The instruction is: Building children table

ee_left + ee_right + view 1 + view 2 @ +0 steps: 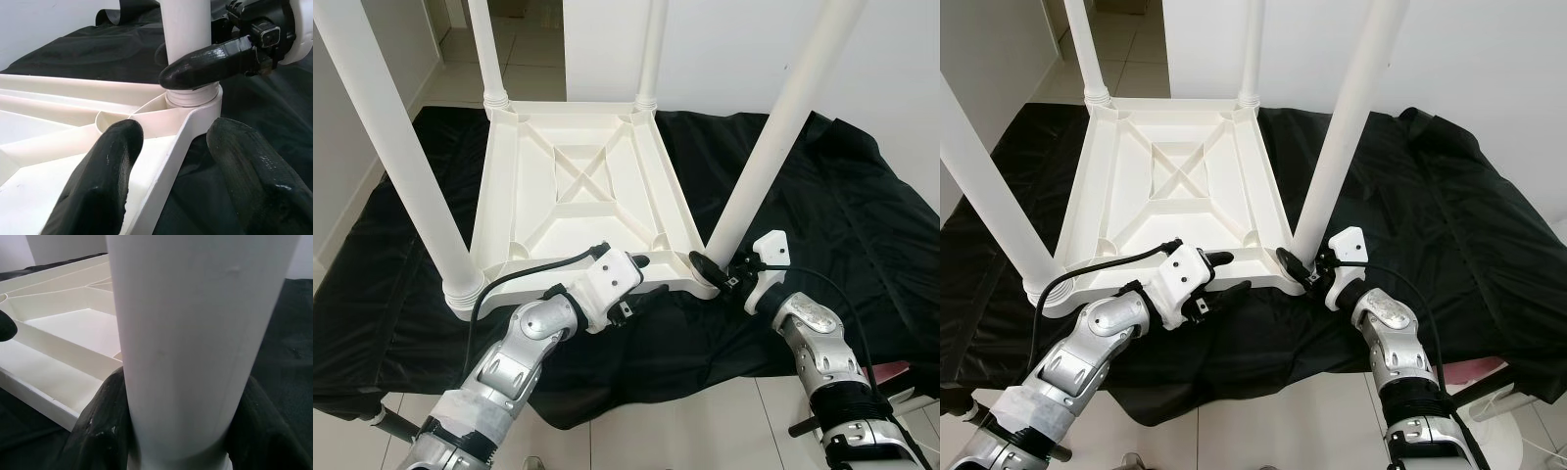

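A white plastic children's table lies upside down on a black cloth, its legs pointing up. My right gripper is shut on the near right leg just above its socket. The right wrist view has a black finger pressed to each side of that leg. My left gripper is open at the table's near rim, close to the same corner. Its two fingers straddle the rim, one inside and one outside, with gaps showing. A right finger crosses the leg base there.
The black cloth covers a low surface and drapes over its near edge onto the white tile floor. The near left leg and two far legs stand tall. White walls are behind. A reddish object sits low right.
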